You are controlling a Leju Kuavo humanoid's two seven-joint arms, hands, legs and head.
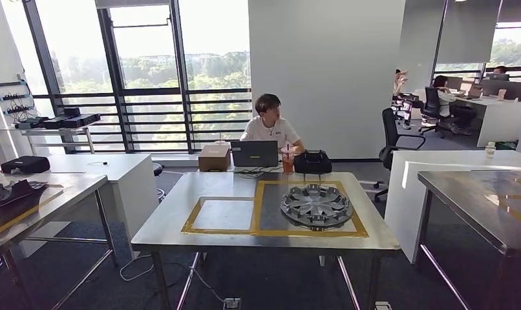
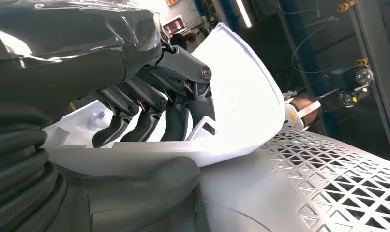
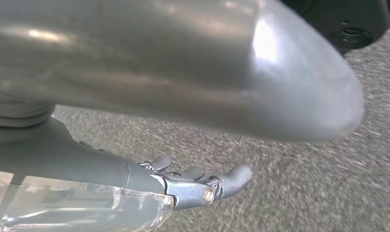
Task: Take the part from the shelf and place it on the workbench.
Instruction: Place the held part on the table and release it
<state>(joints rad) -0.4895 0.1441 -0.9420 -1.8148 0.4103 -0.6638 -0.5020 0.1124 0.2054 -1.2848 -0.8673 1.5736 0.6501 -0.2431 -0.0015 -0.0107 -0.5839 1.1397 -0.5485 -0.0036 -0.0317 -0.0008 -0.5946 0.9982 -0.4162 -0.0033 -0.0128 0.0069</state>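
Up by the left wrist, left hand (image 2: 149, 111) grips the white part (image 2: 241, 111); right hand (image 3: 202, 186) hangs loose, holding nothing. Carrying step, I'd say; next up, set it on the workbench (image 1: 180, 226).

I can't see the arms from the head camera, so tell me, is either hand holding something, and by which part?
The left hand grips a white moulded part by its edge, fingers inside, thumb underneath. The right hand holds nothing.
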